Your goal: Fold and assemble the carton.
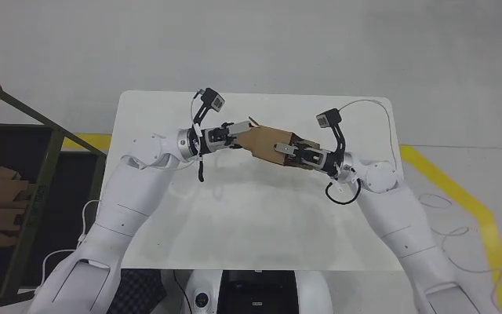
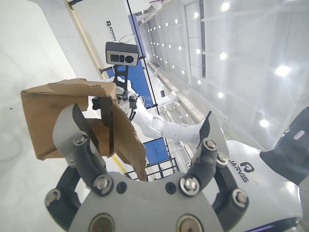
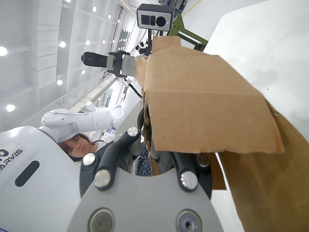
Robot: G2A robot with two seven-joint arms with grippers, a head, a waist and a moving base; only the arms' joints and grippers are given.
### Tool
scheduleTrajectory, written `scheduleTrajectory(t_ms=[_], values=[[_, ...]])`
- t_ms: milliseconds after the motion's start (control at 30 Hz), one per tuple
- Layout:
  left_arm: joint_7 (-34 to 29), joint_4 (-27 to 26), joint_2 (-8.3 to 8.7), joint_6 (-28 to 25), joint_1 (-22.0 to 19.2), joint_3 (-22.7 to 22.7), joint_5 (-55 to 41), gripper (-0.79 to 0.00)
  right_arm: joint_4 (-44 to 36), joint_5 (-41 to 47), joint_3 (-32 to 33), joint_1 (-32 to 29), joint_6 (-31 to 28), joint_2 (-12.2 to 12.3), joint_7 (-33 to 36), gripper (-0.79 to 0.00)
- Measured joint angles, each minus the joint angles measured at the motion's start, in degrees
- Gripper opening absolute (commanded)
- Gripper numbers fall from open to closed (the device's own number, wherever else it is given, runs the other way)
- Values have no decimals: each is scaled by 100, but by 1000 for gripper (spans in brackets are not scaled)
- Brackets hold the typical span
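A brown carton (image 1: 265, 144) is held up over the white table (image 1: 251, 220) between my two arms, partly folded with loose flaps. My right gripper (image 1: 292, 152) is shut on one carton wall; in the left wrist view its dark fingers (image 2: 106, 114) clamp that wall from inside and outside. In the right wrist view the carton (image 3: 205, 102) covers much of the gripper's right finger. My left gripper (image 2: 142, 111) stands wide open at the carton's other end (image 2: 48, 112). One left finger (image 2: 79, 126) lies against the carton's side, the other (image 2: 207, 131) is out in free air.
A dark rack (image 1: 31, 180) holding flat cartons (image 1: 12, 196) stands left of the table. Yellow tape (image 1: 451, 184) runs on the floor at the right. The table's front half lies bare below the arms.
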Motion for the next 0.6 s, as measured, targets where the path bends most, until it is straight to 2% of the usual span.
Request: scheduleTrajectory(t_ms=[267,600], values=[[34,71,0,14,-41,-27,48,0,121,65,8,93,-14,-17,17,-785],[184,25,83,-65,-5,-474,108,0,130,131,116,29,-35,16,185,-785]])
